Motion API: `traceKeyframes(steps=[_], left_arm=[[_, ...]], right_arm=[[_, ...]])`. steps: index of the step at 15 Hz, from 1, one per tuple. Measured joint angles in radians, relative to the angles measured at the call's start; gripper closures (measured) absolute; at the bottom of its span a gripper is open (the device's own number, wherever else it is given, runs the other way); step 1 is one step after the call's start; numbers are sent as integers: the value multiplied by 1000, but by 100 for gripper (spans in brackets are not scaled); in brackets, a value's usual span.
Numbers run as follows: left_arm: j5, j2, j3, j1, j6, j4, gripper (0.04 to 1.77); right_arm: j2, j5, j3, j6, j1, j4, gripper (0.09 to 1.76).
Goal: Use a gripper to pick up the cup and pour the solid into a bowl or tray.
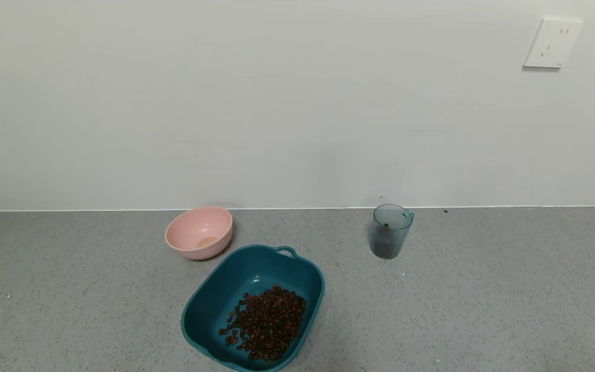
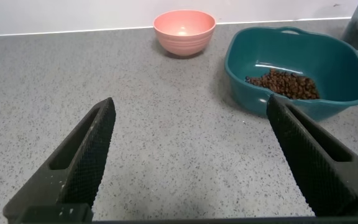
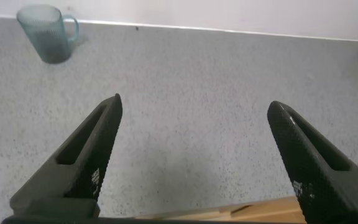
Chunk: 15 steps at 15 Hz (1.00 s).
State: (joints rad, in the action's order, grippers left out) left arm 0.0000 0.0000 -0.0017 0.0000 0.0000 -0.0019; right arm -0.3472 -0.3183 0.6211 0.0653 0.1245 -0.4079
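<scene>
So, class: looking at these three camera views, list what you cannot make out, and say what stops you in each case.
- Cup contents: head view, the ribbed translucent wall blurs whatever dark bits sit inside.
- Pink bowl contents: a faint tan patch, too small to identify.
- Teal basin near rim: cut off by the head view's bottom edge.
- Both arms: outside the head view; only the open left end effector and open right end effector show.

Open tabletop (image 1: 509,289) is lying all around the cup (image 1: 390,231), except behind, where the wall (image 1: 297,103) is standing close; the basin (image 1: 254,305) and pink bowl (image 1: 199,231) are sitting well apart from the cup.
</scene>
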Motion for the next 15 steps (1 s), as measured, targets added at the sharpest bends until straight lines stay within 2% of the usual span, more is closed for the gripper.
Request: traceKeyframes(steps=[3, 5, 9, 12, 15], left_arm=[[0, 0, 0, 0, 0, 0, 6], [0, 0, 0, 0, 0, 0, 6], [0, 0, 0, 0, 0, 0, 6], [0, 0, 0, 0, 0, 0, 6], [0, 0, 0, 0, 0, 0, 6]], right_arm=[[49, 49, 1, -78, -3, 4, 15], [60, 63, 0, -84, -11, 8, 15], [69, 143, -20, -96, -81, 40, 15], [112, 226, -94, -96, -133, 63, 15], [143, 233, -216, -102, -142, 249, 15]])
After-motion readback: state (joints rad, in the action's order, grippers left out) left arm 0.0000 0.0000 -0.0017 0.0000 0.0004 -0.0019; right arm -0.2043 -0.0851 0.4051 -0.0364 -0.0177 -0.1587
